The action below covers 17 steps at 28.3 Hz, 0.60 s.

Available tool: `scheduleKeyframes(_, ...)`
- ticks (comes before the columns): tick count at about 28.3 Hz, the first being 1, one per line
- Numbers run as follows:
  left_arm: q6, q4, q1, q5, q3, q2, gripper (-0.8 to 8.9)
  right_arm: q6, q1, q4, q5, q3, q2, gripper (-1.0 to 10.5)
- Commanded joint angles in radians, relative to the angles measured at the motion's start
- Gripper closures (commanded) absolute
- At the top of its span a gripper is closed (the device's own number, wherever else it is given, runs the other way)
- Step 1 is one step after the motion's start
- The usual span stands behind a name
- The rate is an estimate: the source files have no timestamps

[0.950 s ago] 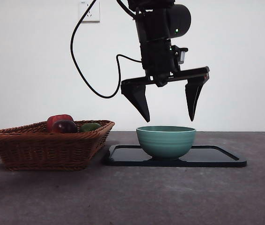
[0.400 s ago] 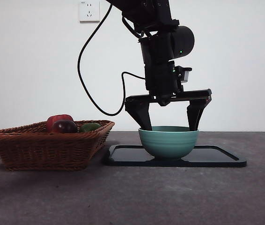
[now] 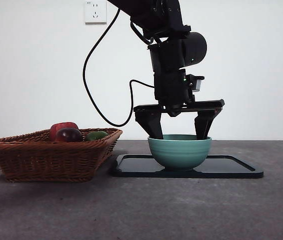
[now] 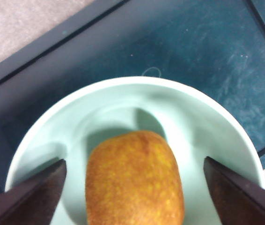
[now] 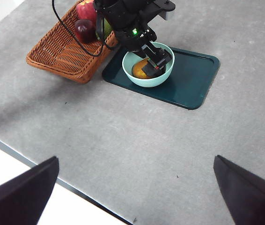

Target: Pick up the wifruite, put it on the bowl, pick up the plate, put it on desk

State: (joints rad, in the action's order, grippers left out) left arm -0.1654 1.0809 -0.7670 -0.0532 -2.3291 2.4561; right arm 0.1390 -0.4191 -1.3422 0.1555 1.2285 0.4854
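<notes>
I am seeing the left gripper (image 3: 179, 134) hanging released, jaws dipping inside the bowl (image 3: 179, 150), straddling the wifruite (image 4: 135, 180); right gripper (image 5: 135, 197) released.

Even, soft light; left wrist view blurred close-up.

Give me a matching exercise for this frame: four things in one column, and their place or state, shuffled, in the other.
Things:
1. wifruite
2. bowl
3. left claw
4. red and dark purple fruits

Places or states:
A. in the wicker basket
B. open, tips dipped into the bowl
C. lying inside the bowl
D. standing on the dark tray

Pairs: 1-C, 2-D, 3-B, 4-A
</notes>
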Motion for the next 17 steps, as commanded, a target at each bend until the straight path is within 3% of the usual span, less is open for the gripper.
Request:
scheduleKeyframes(1, 0.019, 0.003, -0.005, -0.004, -0.032, 0.045, 3.85, 0.011, -0.007, -0.073, 0.001, 0.009, 0.000, 3.4)
scheduleKeyframes(4, 0.019, 0.003, -0.005, -0.004, -0.032, 0.050, 3.87, 0.011, -0.007, -0.074, 0.001, 0.009, 0.000, 3.4)
scheduleKeyframes(7, 0.020, 0.006, -0.005, -0.004, -0.032, 0.050, 4.76, 0.011, -0.007, -0.073, 0.001, 0.009, 0.000, 3.4)
scheduleKeyframes(14, 0.023, 0.002, -0.005, -0.004, -0.032, 0.051, 4.78, 0.010, -0.007, -0.074, 0.000, 0.009, 0.000, 3.4)
scheduleKeyframes(17, 0.023, 0.002, -0.005, -0.004, -0.032, 0.052, 5.38, 0.011, -0.007, -0.074, 0.000, 0.009, 0.000, 3.4)
